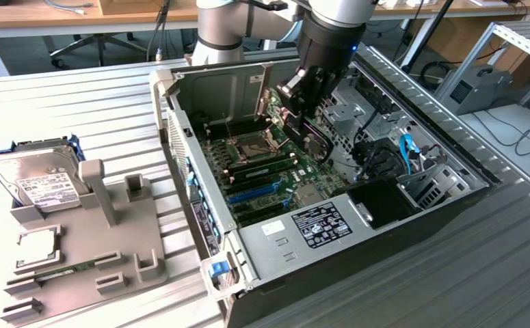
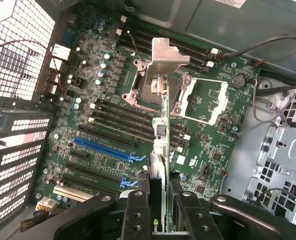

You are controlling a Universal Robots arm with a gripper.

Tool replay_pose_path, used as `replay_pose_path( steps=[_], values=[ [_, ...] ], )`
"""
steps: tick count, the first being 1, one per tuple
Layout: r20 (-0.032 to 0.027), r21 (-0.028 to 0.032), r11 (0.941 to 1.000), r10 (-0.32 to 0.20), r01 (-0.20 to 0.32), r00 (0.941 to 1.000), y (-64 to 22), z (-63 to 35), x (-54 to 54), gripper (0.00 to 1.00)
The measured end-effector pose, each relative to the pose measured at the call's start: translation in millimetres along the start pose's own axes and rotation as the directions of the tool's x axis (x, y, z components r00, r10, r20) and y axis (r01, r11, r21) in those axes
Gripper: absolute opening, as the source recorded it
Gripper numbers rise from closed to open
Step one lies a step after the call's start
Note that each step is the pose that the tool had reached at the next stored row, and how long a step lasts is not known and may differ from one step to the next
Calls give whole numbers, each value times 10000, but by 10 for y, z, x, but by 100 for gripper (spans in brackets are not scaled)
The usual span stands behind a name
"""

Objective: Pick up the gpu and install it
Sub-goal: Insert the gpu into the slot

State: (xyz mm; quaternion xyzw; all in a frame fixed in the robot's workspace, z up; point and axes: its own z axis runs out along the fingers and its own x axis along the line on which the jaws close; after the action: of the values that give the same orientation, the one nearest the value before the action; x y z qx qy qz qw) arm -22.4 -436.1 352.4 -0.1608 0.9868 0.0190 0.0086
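One gripper (image 1: 308,102) hangs inside the open case (image 1: 447,147), above the board (image 1: 274,164). Its two fingers (image 2: 138,212) pinch the gpu (image 2: 160,150) between them, one on each face of the card. The card stands on edge in the grip. In the wrist view you look along its thin green rim, with a green logo showing close to the fingers.

Locate the gpu as follows:
- In the exterior view, it is the dark body (image 1: 312,142) directly under the gripper, over the half of the board nearer the exterior view's right.
- In the wrist view, its rim runs from the gripper across the black memory slots (image 2: 123,117) and reaches over part of the open socket (image 2: 158,85).
- The blue slot (image 2: 105,150) lies beside this line, apart from the card.
- The card sits in no slot.

You cannot tell from either view how close its lower edge is to the board.

On the surface (image 1: 82,102) at the exterior view's left, note a grey holder (image 1: 91,239). It carries a drive (image 1: 37,179) in a blue frame at its far end and a green memory stick (image 1: 64,271) near its front edge. Both lie well apart from the gripper.
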Motion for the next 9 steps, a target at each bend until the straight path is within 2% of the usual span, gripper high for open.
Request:
replay_pose_path(
  steps=[9],
  values=[
    [-3, -3, 9999, -115, 115, 9999, 0, 0, 0, 26]
  ],
)
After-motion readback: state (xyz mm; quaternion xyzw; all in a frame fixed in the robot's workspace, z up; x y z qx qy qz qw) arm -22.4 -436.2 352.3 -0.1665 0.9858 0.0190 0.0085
